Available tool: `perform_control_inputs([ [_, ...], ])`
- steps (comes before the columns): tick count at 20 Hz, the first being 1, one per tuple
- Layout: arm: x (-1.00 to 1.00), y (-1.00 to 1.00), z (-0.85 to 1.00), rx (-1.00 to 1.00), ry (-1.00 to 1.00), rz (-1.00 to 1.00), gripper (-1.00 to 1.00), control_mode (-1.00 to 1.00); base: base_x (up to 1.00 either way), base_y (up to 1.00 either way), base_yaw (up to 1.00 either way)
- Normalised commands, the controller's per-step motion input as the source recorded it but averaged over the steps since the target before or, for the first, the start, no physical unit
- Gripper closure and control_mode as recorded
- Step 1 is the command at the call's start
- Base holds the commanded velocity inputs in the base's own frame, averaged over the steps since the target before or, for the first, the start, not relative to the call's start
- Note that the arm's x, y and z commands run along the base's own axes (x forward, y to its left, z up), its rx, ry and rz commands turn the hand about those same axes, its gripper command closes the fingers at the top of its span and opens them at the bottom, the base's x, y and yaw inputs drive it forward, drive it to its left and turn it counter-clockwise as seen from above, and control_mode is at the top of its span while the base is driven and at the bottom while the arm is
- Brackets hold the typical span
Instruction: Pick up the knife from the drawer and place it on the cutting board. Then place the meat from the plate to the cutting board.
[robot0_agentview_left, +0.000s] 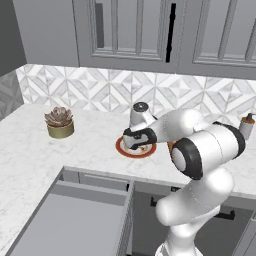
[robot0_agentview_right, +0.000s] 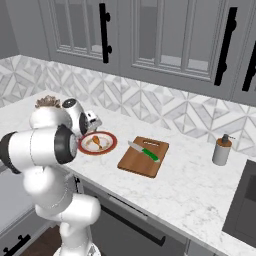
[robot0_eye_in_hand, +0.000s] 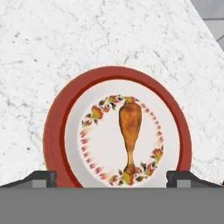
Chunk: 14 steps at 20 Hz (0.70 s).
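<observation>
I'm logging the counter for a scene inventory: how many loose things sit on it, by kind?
Plate: 1
Meat: 1
Cutting board: 1
Knife: 1
Potted plant: 1
Dispenser bottle: 1
Total: 6

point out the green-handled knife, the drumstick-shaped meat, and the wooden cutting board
green-handled knife (robot0_agentview_right: 149, 153), right base view, green handle.
orange-red drumstick-shaped meat (robot0_eye_in_hand: 130, 123), hand view, thick end.
brown wooden cutting board (robot0_agentview_right: 137, 163), right base view, bare near part.
</observation>
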Motion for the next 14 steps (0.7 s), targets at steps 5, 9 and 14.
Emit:
perform_control_inputs([
  [5, 0.39, -0.19, -0.57, 0.04, 0.00, 0.00, -1.00, -1.00, 0.00, 0.00, 0.00],
  [9, 0.30, -0.02, -0.57, 0.02, 0.02, -0.01, -1.00, -1.00, 0.00, 0.00, 0.00],
  [14, 0.42, 0.00, -0.24, 0.05, 0.03, -0.01, -1.00, -1.00, 0.00, 0.00, 0.00],
])
